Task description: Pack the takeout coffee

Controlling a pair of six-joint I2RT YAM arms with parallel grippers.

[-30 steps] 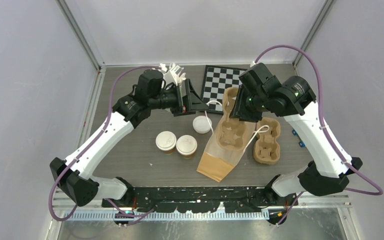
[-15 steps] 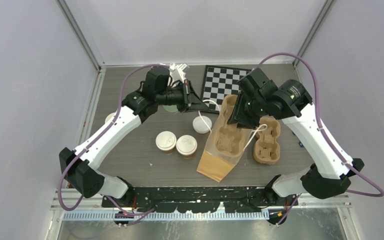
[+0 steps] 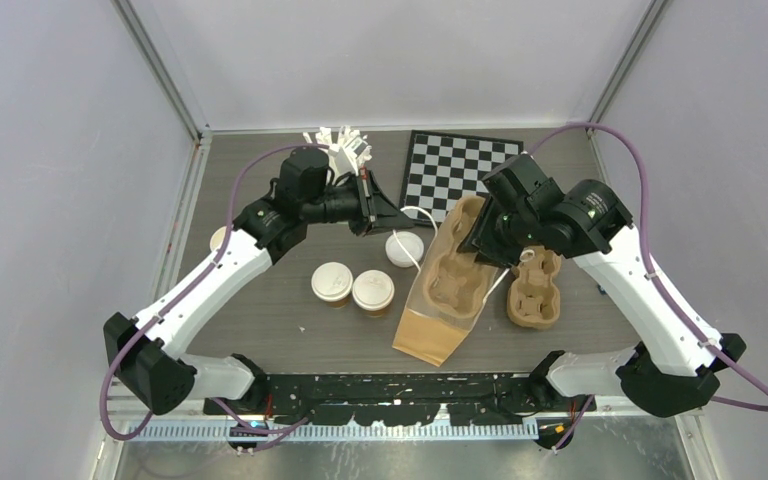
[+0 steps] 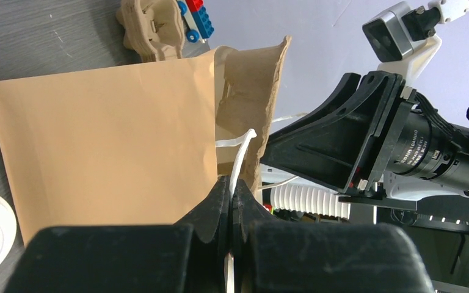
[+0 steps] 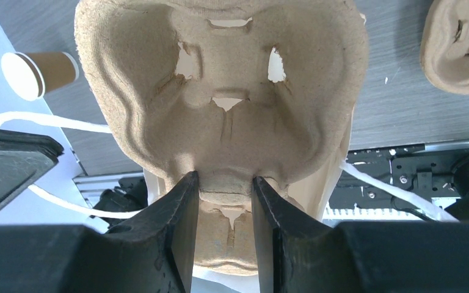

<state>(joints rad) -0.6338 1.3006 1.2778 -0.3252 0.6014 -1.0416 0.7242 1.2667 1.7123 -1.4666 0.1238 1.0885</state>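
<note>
Where the dark wood-grain table (image 3: 260, 330) lies nearest the arm bases, an open tan paper bag (image 3: 430, 335) stands upright, smooth-faced, mouth turned up. Just left of it stand the left cup (image 3: 332, 283) and the right cup (image 3: 373, 291). Both are tan paper with round white plastic lids, upright, side by side and almost touching, outside the bag. A moulded-pulp tray (image 5: 220, 79), brown and rough-fibred with rounded wells and slit openings, sits partly inside the bag mouth. The right gripper (image 5: 225, 180) is partly closed on that tray's rim, one black finger on either side. A second pulp tray (image 3: 534, 290) lies just right of the bag. A round white lid (image 3: 404, 249) lies beyond the cups; whether a cup is beneath it cannot be told. The left gripper (image 4: 231, 192) is pinched fully together on the bag's thin white handle (image 4: 242, 152). Farthest back lie a black-and-white chequered board (image 3: 460, 165) and a cluster of white sticks (image 3: 338, 148).
</note>
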